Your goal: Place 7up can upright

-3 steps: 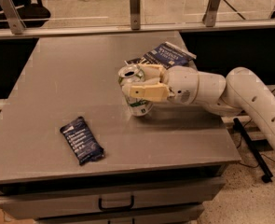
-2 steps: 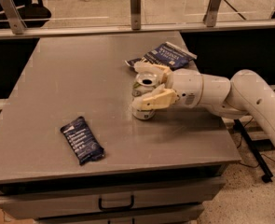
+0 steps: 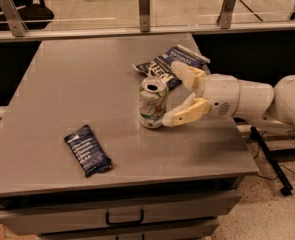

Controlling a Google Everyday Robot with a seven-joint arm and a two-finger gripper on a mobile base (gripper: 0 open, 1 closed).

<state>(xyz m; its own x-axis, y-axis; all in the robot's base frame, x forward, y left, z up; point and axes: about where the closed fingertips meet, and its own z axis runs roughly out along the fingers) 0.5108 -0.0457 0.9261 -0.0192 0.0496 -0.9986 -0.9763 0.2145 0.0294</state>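
Observation:
The 7up can (image 3: 152, 103) is a silvery can with a white-and-green label. It stands upright on the grey table (image 3: 87, 84), right of the middle, with its open top facing up. My gripper (image 3: 173, 95) is just right of the can and open, its two cream fingers spread apart. The lower finger (image 3: 184, 114) reaches to the can's base on the right side. The upper finger (image 3: 187, 74) is apart from the can, above and behind it. Nothing is held.
A dark blue snack bag (image 3: 87, 149) lies near the table's front left. Another dark blue bag (image 3: 168, 64) lies behind the can, partly under my gripper. A glass railing with metal posts (image 3: 144, 1) runs along the far edge. The table's right edge is under my arm.
The gripper was mostly open around the can; its fingers have opened wider and drawn back to the right. The can now stands free and upright on the table.

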